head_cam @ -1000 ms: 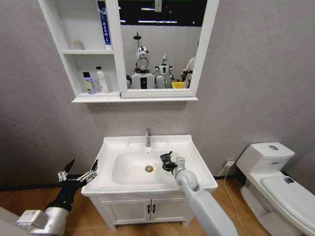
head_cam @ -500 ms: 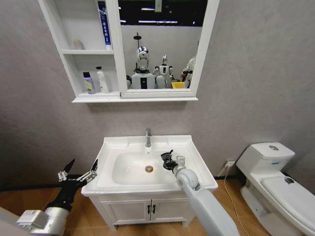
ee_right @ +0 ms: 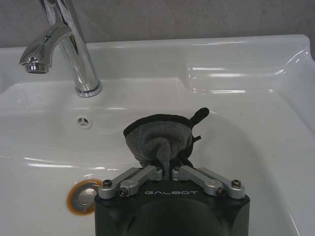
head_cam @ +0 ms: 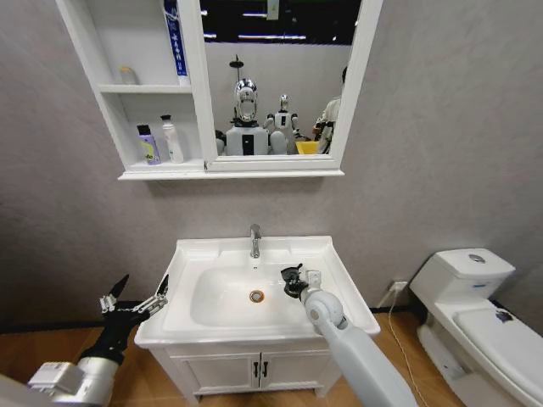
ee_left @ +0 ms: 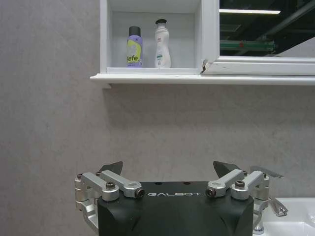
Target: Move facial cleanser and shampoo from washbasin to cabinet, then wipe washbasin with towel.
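Right gripper (ee_right: 168, 172) is pinched tight on the towel (ee_right: 160, 137) over the washbasin (head_cam: 335, 275) bowl; left gripper (head_cam: 136, 301), fingers spread, hangs left of the washbasin.

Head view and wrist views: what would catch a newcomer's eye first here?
The right gripper clamps a bunched dark towel inside the white washbasin, beside the drain. Two bottles stand together on the cabinet bottom shelf above. The left gripper hangs open to the basin's left, off its edge.

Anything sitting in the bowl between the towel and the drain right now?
No. In the right wrist view the towel, clamped in the right gripper, and the drain are separated by bare white washbasin surface.
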